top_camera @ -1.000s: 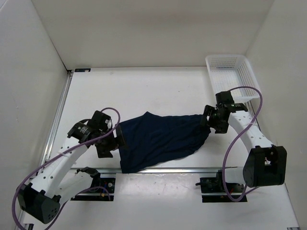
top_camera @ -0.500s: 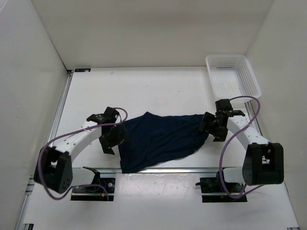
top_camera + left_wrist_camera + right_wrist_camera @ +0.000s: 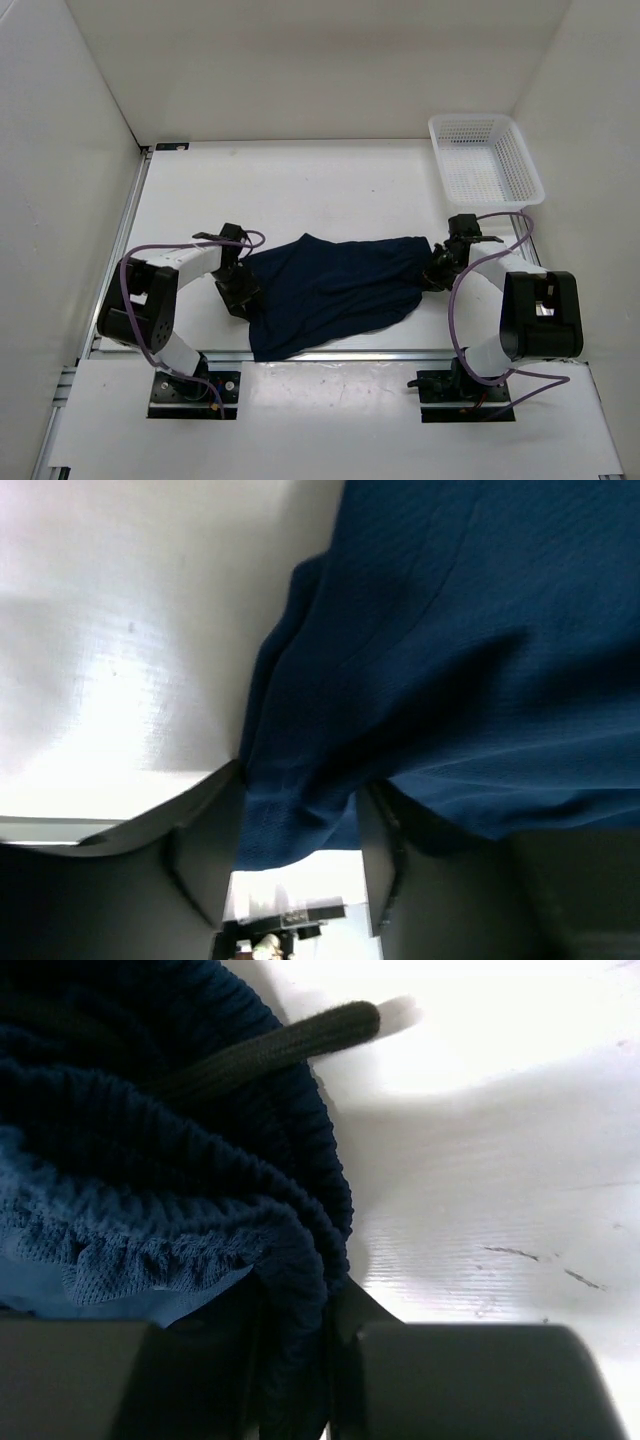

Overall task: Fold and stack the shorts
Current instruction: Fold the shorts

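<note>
The navy shorts (image 3: 335,290) lie spread across the middle of the white table (image 3: 330,180), between the two arms. The left end effector (image 3: 240,293) is closing on their left edge. The right end effector (image 3: 436,272) is clamped narrow on the gathered waistband, with the drawstring (image 3: 270,1050) poking out just beyond. A white mesh basket (image 3: 486,160) sits at the far right.

Soft dark navy-blue cloth shorts (image 3: 330,290), ribbed texture, paler blue mesh lining inside; thin black cord drawstring (image 3: 270,1050). White plastic mesh basket (image 3: 470,118). White bench (image 3: 300,190).
</note>
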{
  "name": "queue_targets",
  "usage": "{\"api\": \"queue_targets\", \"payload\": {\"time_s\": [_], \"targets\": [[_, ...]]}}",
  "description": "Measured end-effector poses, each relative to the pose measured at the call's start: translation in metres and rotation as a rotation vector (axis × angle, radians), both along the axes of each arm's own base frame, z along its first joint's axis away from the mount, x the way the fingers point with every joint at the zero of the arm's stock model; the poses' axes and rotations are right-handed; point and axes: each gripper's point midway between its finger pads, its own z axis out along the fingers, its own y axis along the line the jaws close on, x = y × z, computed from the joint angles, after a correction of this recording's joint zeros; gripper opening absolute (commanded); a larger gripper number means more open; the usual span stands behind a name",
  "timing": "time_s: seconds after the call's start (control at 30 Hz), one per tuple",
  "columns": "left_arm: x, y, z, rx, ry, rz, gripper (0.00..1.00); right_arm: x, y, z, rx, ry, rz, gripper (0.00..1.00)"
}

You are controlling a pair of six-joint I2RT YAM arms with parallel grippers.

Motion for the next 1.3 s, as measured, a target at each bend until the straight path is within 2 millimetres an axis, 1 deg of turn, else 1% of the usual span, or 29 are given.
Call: {"api": "queue_targets", "payload": {"time_s": [0.03,0.17,0.2,0.23,0.27,0.33,0.37,0.43,0.47,0.5,0.53,0.57,0.63,0.7,0.83,0.87,0.93,1.0,1.03,1.13,1.17,1.2,1.23,1.27,1.3], "targets": [[0.003,0.001,0.000,-0.006,0.005,0.002,0.55,0.001,0.001,0.000,0.008,-0.002,-0.004,0.10],[0.022,0.009,0.001,-0.021,-0.009,0.018,0.55,0.001,0.007,0.001,0.052,-0.009,-0.026,0.10],[0.029,0.013,0.002,-0.023,-0.020,0.026,0.56,0.000,0.009,0.001,0.064,-0.009,-0.033,0.14],[0.036,0.018,0.002,-0.022,-0.033,0.035,0.58,0.000,0.010,0.002,0.072,-0.009,-0.039,0.35],[0.044,0.023,0.003,-0.019,-0.047,0.040,0.61,0.000,0.012,0.002,0.081,-0.005,-0.048,0.41],[0.060,0.033,0.007,-0.010,-0.078,0.054,0.66,0.000,0.014,0.003,0.085,-0.001,-0.057,0.59],[0.068,0.038,0.010,-0.003,-0.097,0.062,0.69,-0.001,0.015,0.004,0.091,0.003,-0.063,0.77],[0.084,0.046,0.018,0.014,-0.141,0.071,0.76,0.003,0.019,0.010,0.110,-0.010,-0.074,0.87],[0.091,0.049,0.022,0.026,-0.160,0.072,0.80,0.005,0.020,0.013,0.110,-0.018,-0.079,0.95],[0.098,0.051,0.027,0.039,-0.180,0.070,0.83,0.006,0.019,0.014,0.107,-0.016,-0.084,0.98],[0.103,0.053,0.031,0.049,-0.195,0.069,0.91,0.007,0.020,0.016,0.102,-0.012,-0.086,1.00],[0.107,0.055,0.035,0.059,-0.209,0.065,0.94,0.007,0.019,0.019,0.091,-0.007,-0.089,1.00],[0.106,0.058,0.041,0.078,-0.223,0.063,0.99,0.011,0.015,0.029,0.055,-0.015,-0.092,1.00],[0.098,0.061,0.045,0.091,-0.236,0.069,0.99,0.018,0.010,0.045,0.020,-0.057,-0.096,1.00],[0.061,0.064,0.047,0.101,-0.219,0.090,0.99,0.032,-0.004,0.090,-0.050,-0.199,-0.118,1.00],[0.054,0.063,0.045,0.098,-0.205,0.093,0.99,0.033,-0.008,0.099,-0.066,-0.232,-0.124,1.00],[0.047,0.055,0.039,0.079,-0.182,0.089,0.98,0.033,-0.015,0.114,-0.097,-0.279,-0.133,1.00],[0.042,0.047,0.030,0.064,-0.149,0.082,0.96,0.030,-0.020,0.122,-0.123,-0.297,-0.139,1.00],[0.040,0.044,0.025,0.060,-0.128,0.079,0.91,0.029,-0.022,0.123,-0.134,-0.297,-0.141,1.00],[0.036,0.031,0.008,0.034,-0.077,0.067,0.85,0.025,-0.027,0.124,-0.165,-0.287,-0.141,1.00],[0.033,0.027,0.003,0.023,-0.060,0.067,0.76,0.023,-0.029,0.123,-0.173,-0.281,-0.139,1.00],[0.029,0.023,0.002,0.013,-0.038,0.067,0.71,0.022,-0.030,0.122,-0.178,-0.276,-0.139,1.00],[0.027,0.019,0.002,0.003,-0.028,0.069,0.60,0.021,-0.030,0.122,-0.181,-0.274,-0.138,1.00],[0.027,0.016,0.002,-0.004,-0.026,0.071,0.47,0.020,-0.031,0.122,-0.185,-0.273,-0.137,1.00],[0.027,0.014,0.002,-0.012,-0.028,0.071,0.20,0.020,-0.031,0.122,-0.189,-0.271,-0.136,1.00]]}}
